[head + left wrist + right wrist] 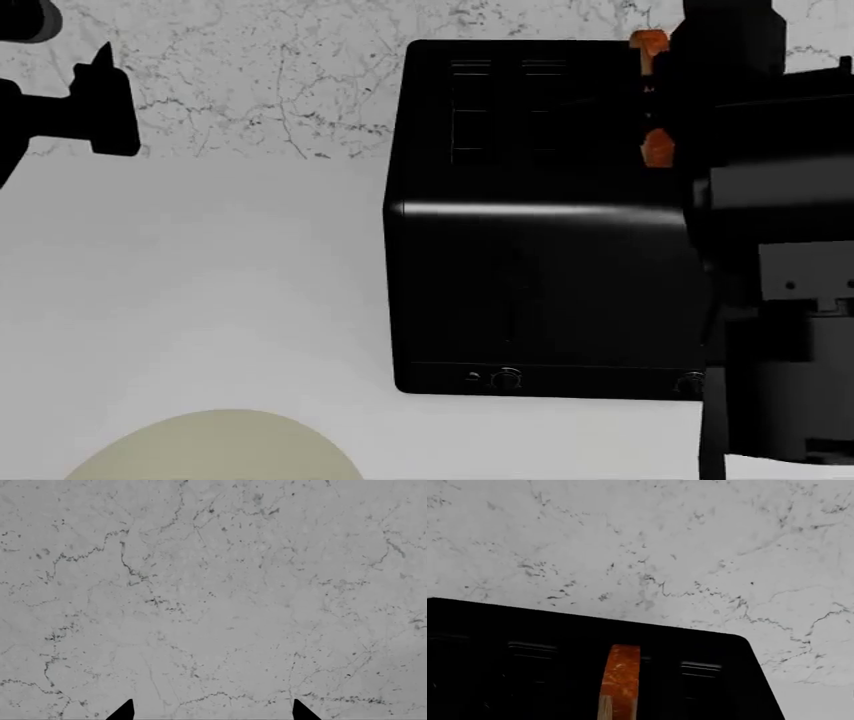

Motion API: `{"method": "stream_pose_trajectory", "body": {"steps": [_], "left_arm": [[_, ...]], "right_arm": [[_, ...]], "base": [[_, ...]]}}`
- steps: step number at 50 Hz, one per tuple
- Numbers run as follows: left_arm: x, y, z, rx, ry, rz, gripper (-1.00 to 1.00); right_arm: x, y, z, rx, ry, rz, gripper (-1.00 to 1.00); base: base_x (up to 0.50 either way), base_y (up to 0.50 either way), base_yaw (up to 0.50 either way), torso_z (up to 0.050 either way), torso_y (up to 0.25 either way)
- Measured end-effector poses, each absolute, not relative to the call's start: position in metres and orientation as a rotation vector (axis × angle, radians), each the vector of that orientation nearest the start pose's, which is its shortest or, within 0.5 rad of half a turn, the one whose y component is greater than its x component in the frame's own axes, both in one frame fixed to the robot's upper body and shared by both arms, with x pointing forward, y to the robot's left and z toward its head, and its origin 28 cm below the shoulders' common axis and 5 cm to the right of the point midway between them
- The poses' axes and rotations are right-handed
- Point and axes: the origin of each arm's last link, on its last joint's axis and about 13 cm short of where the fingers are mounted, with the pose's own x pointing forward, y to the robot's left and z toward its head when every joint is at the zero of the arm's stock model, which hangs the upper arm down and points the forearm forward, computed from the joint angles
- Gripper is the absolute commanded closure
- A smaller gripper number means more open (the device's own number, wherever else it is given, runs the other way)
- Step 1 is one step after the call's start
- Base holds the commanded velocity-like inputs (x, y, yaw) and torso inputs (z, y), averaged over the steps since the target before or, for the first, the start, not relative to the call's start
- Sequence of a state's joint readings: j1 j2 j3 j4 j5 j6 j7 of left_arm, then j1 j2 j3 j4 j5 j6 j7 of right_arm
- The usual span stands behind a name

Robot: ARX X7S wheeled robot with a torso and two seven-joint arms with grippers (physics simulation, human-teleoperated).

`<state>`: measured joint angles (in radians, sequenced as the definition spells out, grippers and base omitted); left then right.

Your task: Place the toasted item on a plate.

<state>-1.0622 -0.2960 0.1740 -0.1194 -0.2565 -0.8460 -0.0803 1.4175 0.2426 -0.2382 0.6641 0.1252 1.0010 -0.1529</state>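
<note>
The toasted item (620, 680) is a thin slice seen edge-on with an orange-brown crust. It sits between my right gripper's jaws above the black toaster's top, in line with one of its slots. In the head view only orange bits of it (650, 41) show beside my right gripper (674, 95), which is shut on it over the toaster's right rear. The cream plate (214, 447) lies on the counter at the front left, partly cut off by the frame. My left gripper (107, 75) is open and empty, raised at the far left near the wall; its fingertips (125, 711) stand wide apart.
The black toaster (534, 280) stands in the middle of the white counter (200, 300), with knobs on its front. A marble wall (267, 80) runs behind it. My right arm hides the toaster's right side.
</note>
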Motion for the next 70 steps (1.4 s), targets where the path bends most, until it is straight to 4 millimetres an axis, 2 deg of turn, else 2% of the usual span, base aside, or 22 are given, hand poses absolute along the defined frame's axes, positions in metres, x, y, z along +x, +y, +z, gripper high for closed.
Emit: {"method": "stream_pose_trajectory", "body": {"steps": [15,32,37,44,60,70], "left_arm": [[0.358,0.258,0.26,0.137,-0.064,0.042,-1.0],[0.356,0.256,0.263,0.141,-0.07,0.037,-1.0],[0.356,0.255,0.263,0.14,-0.071,0.036,-1.0],[0.356,0.256,0.262,0.139,-0.07,0.036,-1.0],[0.355,0.257,0.262,0.135,-0.072,0.038,-1.0],[0.354,0.257,0.263,0.134,-0.073,0.038,-1.0]], "right_arm": [[0.377,-0.153,0.292,-0.17,0.272,-0.014,1.0],[0.364,-0.152,0.303,-0.148,0.294,-0.027,1.0],[0.359,-0.15,0.317,-0.145,0.251,-0.023,1.0],[0.357,-0.15,0.324,-0.13,0.257,-0.021,1.0],[0.33,-0.139,0.374,-0.117,0.053,0.033,1.0],[0.315,-0.129,0.385,-0.107,0.004,0.111,1.0]], "base": [[-0.01,0.0,0.0,0.0,0.001],[0.0,0.0,0.0,0.0,0.007],[0.0,0.0,0.0,0.003,0.002],[0.0,0.0,0.0,0.001,0.005],[0.0,0.0,0.0,0.0,0.001],[0.0,0.0,0.0,0.0,0.0]]}}
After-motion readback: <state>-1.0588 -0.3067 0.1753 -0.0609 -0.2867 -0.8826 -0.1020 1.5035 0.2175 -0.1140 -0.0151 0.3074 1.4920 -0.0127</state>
